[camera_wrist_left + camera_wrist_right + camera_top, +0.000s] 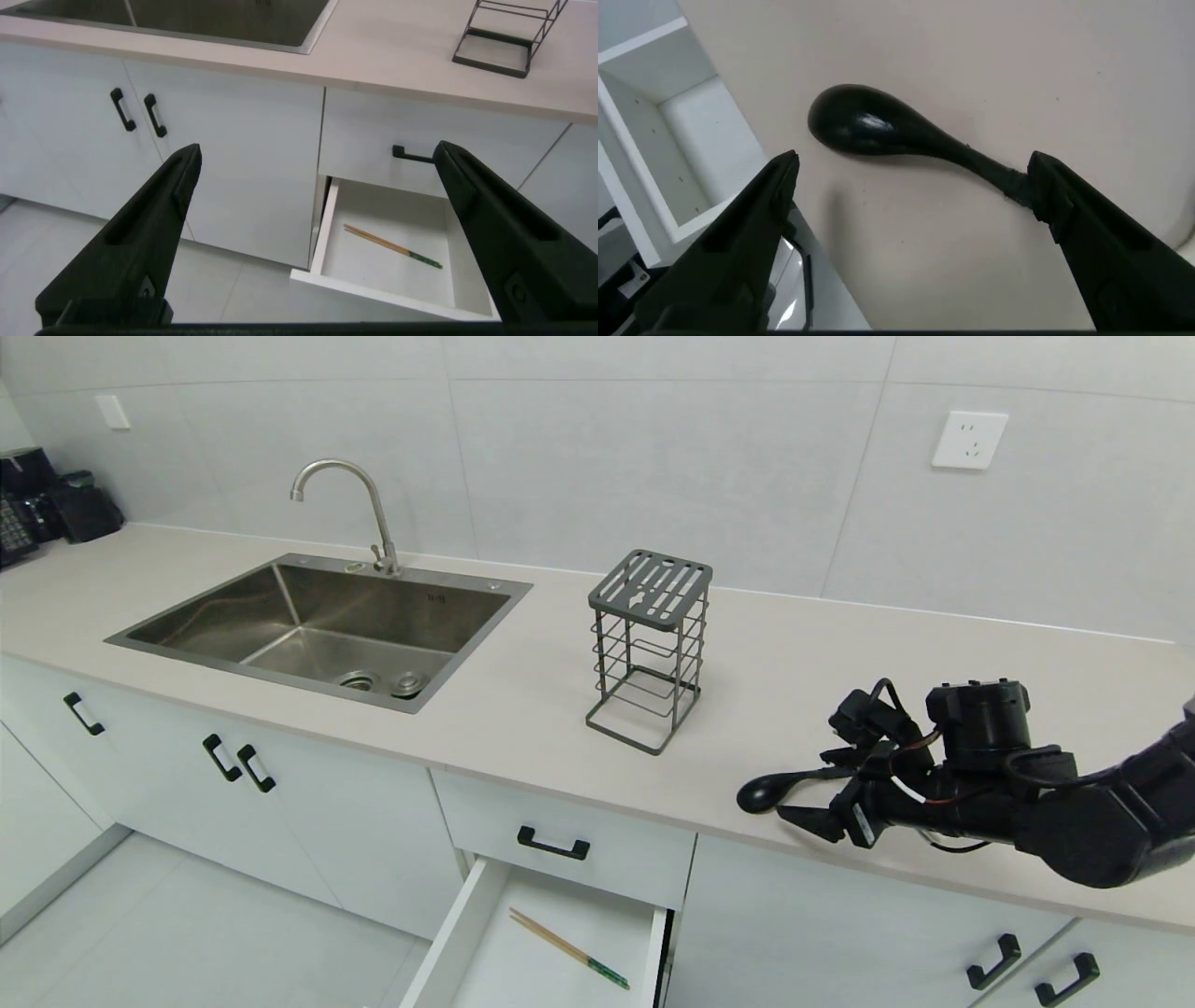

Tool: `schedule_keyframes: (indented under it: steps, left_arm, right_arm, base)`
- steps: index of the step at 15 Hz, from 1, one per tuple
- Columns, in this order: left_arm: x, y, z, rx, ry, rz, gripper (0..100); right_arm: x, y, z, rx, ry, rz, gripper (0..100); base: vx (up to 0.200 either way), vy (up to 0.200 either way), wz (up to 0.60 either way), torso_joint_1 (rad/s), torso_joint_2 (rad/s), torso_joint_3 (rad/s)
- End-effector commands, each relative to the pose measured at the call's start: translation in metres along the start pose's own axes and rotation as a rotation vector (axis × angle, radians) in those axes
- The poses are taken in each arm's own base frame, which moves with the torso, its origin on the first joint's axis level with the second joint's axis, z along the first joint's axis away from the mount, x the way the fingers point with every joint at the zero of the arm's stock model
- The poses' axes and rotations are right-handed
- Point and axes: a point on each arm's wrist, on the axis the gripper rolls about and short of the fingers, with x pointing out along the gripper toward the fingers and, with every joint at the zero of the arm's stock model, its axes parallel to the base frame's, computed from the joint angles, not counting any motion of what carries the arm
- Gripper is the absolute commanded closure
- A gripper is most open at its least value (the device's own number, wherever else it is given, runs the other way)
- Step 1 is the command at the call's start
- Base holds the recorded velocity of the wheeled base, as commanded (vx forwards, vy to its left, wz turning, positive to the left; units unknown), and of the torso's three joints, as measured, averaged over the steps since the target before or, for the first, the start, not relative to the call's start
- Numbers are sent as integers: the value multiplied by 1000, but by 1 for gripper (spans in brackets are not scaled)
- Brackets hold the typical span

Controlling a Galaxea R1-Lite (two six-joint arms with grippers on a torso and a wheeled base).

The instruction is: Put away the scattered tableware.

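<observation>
Desk (523,709) runs left to right, with an open drawer (453,933) under its near edge. Right end effector (915,161) released, straddling the black spoon (868,123) at the desk's near right. Left end effector (320,154) released too (hanging before the drawer). Chopsticks (569,949) lie in the drawer.

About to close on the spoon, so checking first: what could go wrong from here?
The black spoon lies close to the counter edge, so a nudge from the open right tool could push it off. Its thin handle sits off-centre in the tool, so the grasp may slip or twist.
</observation>
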Motion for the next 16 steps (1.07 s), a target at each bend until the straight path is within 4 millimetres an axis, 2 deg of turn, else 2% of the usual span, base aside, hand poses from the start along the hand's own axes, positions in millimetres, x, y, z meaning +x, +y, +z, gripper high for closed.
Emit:
schedule_keyframes:
  steps: [1, 6, 10, 13, 16]
  left_arm:
    - [0, 0, 0, -1, 0, 0, 0]
    - [0, 0, 0, -1, 2, 0, 0]
    - [0, 0, 0, -1, 0, 0, 0]
    - [0, 0, 0, -1, 0, 0, 0]
    - [0, 0, 0, -1, 0, 0, 0]
  right_arm:
    - [9, -5, -4, 7, 12, 1, 0]
    - [18, -8, -7, 11, 21, 7, 0]
    - [36, -15, -7, 7, 5, 14, 0]
    - [53, -16, -13, 1, -37, 15, 0]
    - [54, -12, -11, 16, -65, 26, 0]
  base:
    - [0, 0, 0, 0, 0, 0]
    - [0, 0, 0, 0, 0, 0]
    - [0, 0, 0, 0, 0, 0]
    - [0, 0, 0, 0, 0, 0]
    - [0, 0, 0, 0, 0, 0]
